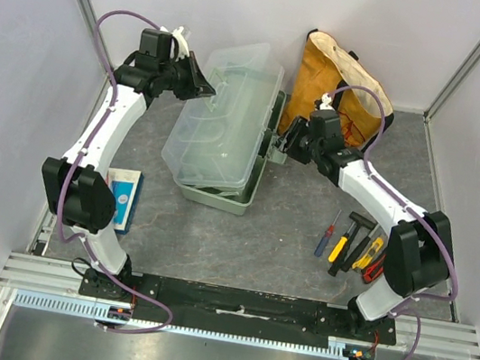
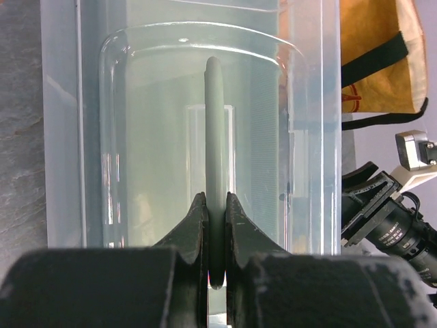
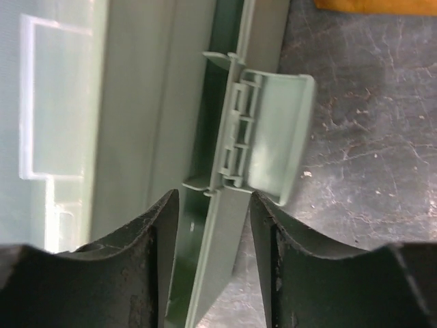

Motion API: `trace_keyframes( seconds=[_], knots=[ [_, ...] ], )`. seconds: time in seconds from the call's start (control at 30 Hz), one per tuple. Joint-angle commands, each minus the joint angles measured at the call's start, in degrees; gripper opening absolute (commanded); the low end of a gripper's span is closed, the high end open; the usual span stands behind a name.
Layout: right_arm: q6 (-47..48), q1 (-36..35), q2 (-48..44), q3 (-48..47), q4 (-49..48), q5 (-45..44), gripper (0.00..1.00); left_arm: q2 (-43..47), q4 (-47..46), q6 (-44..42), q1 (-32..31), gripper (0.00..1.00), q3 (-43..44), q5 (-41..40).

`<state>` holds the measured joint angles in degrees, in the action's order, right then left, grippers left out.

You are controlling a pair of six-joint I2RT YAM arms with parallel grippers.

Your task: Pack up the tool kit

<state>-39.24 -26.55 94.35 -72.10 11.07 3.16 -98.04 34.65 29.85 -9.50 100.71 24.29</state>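
As the handle [image 2: 214, 123] is clenched by the left gripper [image 2: 216, 205], with the right gripper [image 3: 213, 198] spread apart, the toolbox [image 1: 219, 140] could be tipped by lopsided lifting.

toolbox [image 1: 220, 131] ctr of table [image 1: 239, 244] | tote bag [image 1: 330, 75] behind-R | hand tools [image 1: 353, 244] front-R | packets [image 1: 123, 198] front-L

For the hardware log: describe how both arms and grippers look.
The left arm and right arm have white links, black joints and a looping purple cable each. The left gripper and right gripper are matte black with curved, scuffed fingers.
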Motion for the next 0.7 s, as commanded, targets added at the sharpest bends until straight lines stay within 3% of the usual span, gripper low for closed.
trace_keyframes(
  seconds=[0.0, 0.43, 0.53, 0.67],
  knots=[
    [4.61, -0.61, -2.24, 0.81, 1.76, 1.76, 0.52, 2.15, -8.64, -1.46, -0.35, 0.02, 4.50, -0.21],
    [7.78, -3.95, 5.14, -1.56, 4.22, 6.69, 0.45, 2.77, -7.76, -1.89, -0.26, 0.02, 2.74, -1.88],
    [7.43, -4.30, 6.55, -1.47, 4.22, 6.51, 0.40, 2.77, -7.41, -2.42, -0.26, 0.02, 2.39, -2.23],
    [6.20, -4.39, 7.26, -1.38, 4.66, 3.71, 0.23, 2.94, -6.44, -4.53, 0.97, 0.02, 2.30, -2.67]
  ],
)
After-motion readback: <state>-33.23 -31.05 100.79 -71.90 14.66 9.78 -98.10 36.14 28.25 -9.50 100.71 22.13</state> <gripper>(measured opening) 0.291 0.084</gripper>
